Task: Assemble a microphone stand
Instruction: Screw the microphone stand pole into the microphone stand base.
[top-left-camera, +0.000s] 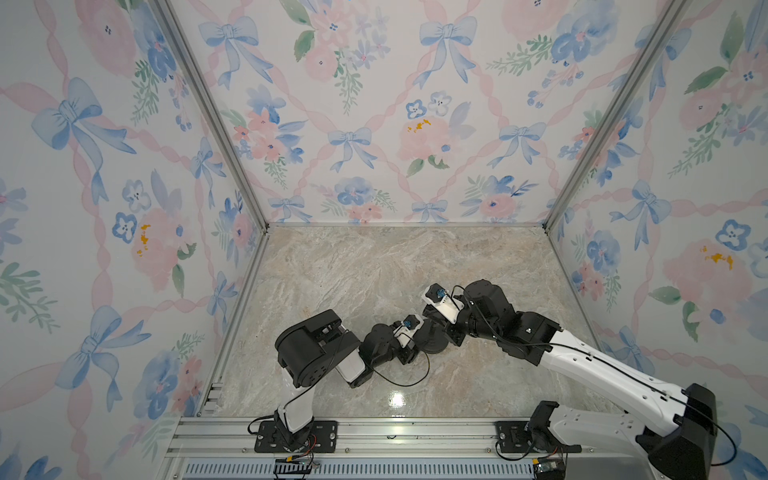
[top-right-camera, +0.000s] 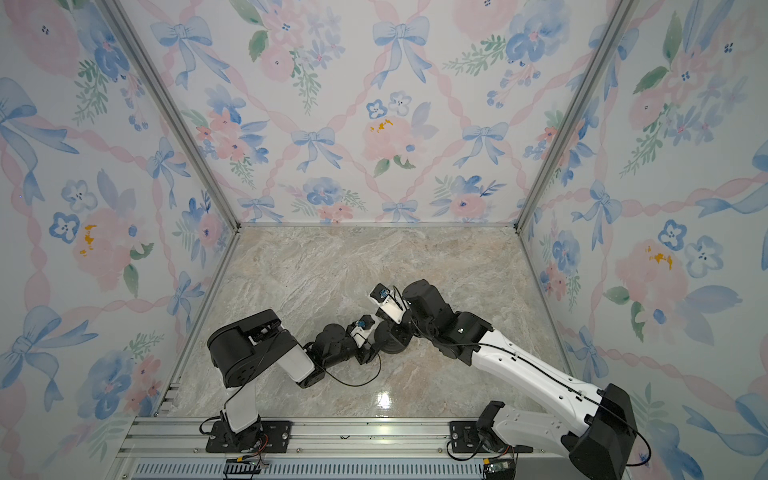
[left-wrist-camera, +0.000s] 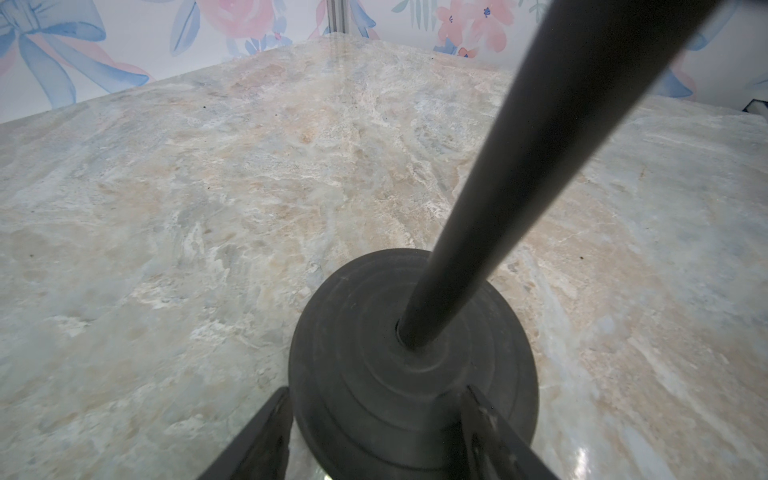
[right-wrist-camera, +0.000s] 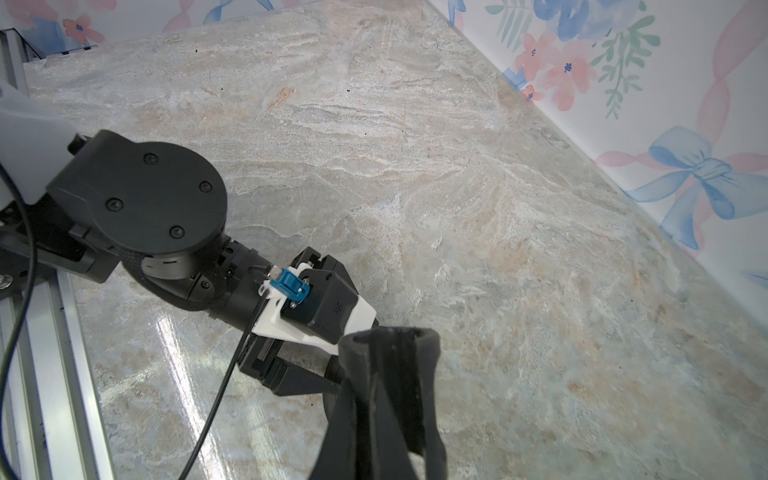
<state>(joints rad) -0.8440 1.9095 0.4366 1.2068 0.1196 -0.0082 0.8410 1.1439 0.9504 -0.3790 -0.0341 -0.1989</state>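
The microphone stand's round black disc base (left-wrist-camera: 365, 374) lies flat on the marble tabletop, and its thin rod (left-wrist-camera: 498, 187) stands in the centre hole, leaning slightly. My left gripper (left-wrist-camera: 376, 390) is low at the base, with its fingers (left-wrist-camera: 266, 440) part open at the disc's near edge. In both top views the base (top-left-camera: 434, 338) (top-right-camera: 392, 340) shows between the two wrists. My right gripper (right-wrist-camera: 363, 378) is above it, shut on the clip-like head (right-wrist-camera: 390, 340). From above, the right wrist hides the rod.
The marble table (top-left-camera: 374, 266) is enclosed by floral walls on three sides, with an aluminium rail (top-left-camera: 374, 432) along the front. A black cable (top-left-camera: 411, 380) loops from the left wrist onto the table. The left arm's wrist (right-wrist-camera: 158, 199) is close beside the right gripper.
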